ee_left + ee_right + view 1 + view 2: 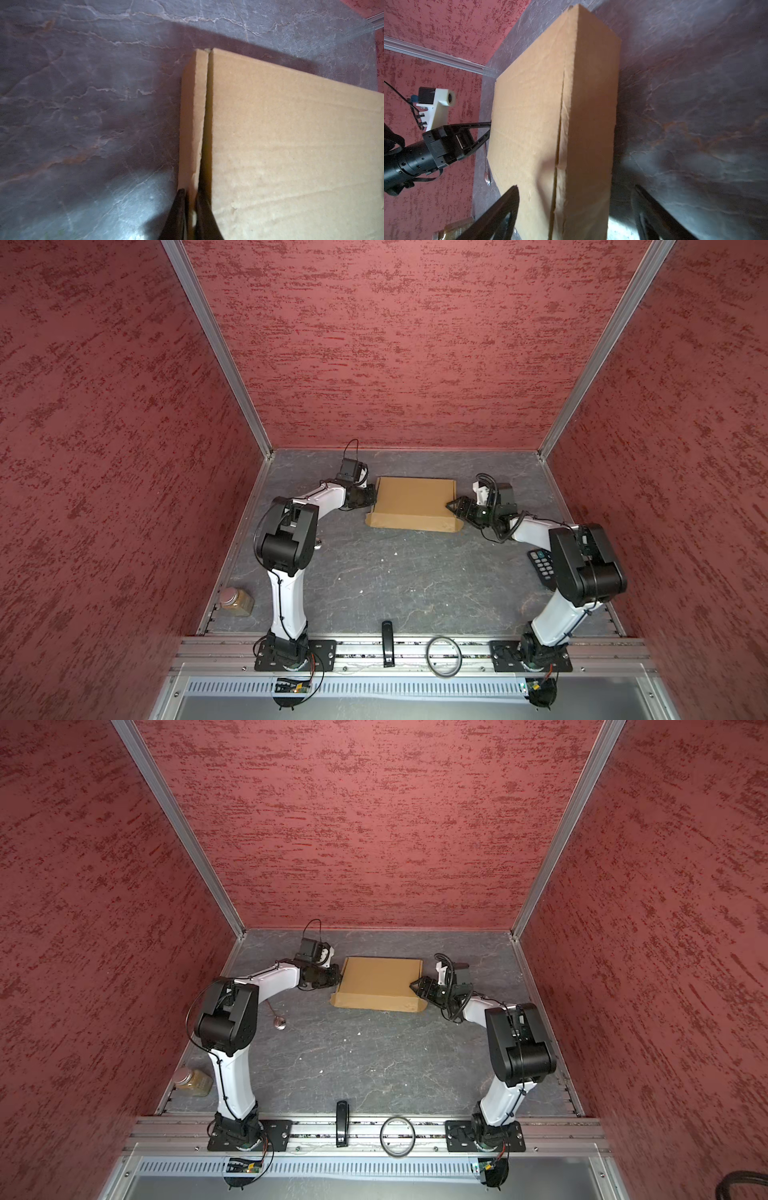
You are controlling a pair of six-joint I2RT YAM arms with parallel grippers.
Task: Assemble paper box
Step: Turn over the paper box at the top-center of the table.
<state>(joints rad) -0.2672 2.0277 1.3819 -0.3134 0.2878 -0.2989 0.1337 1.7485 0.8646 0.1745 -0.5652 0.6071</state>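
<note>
The paper box (413,502) (378,982) is a shallow tan cardboard box lying flat with its lid down, toward the back of the table. My left gripper (374,498) (340,978) is at its left side. In the left wrist view the gripper (191,197) is shut on the thin upright side strip (192,124) beside the lid (291,145). My right gripper (453,508) (415,988) is at the box's right end. In the right wrist view it (575,187) stands open, straddling the side wall (591,124) without gripping it. Small flaps (456,526) stick out at the front corners.
A spoon (277,1020) lies left of the box, near the left arm. A jar (237,601) with brown contents stands at the front left. A remote (542,568) lies under the right arm. A black tool (387,643) and a ring (444,655) rest on the front rail. Red walls enclose three sides.
</note>
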